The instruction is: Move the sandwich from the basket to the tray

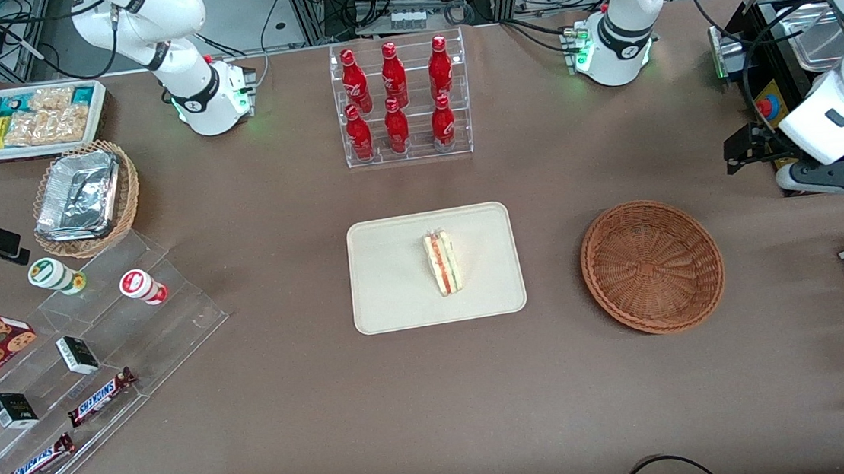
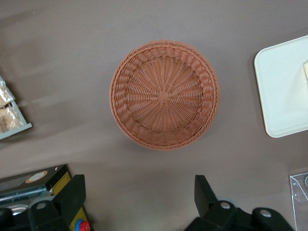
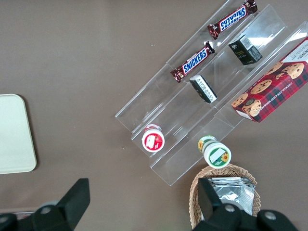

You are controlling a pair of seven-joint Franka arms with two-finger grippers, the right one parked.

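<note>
Sandwich (image 1: 442, 263) lies on the tray (image 1: 388, 286), basket (image 1: 652, 266) empty; the released pincer (image 2: 139, 204) hangs clear above the table, job apparently complete.

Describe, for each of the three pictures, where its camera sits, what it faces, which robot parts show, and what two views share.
Front view: high above the table's front edge, facing both arm bases; sandwich on tray.
Left wrist view: on the working arm, looking down on the empty basket; open hand shows.
Right wrist view: on the parked arm, facing the snack steps.
Shared: front and left wrist both show the basket.
</note>
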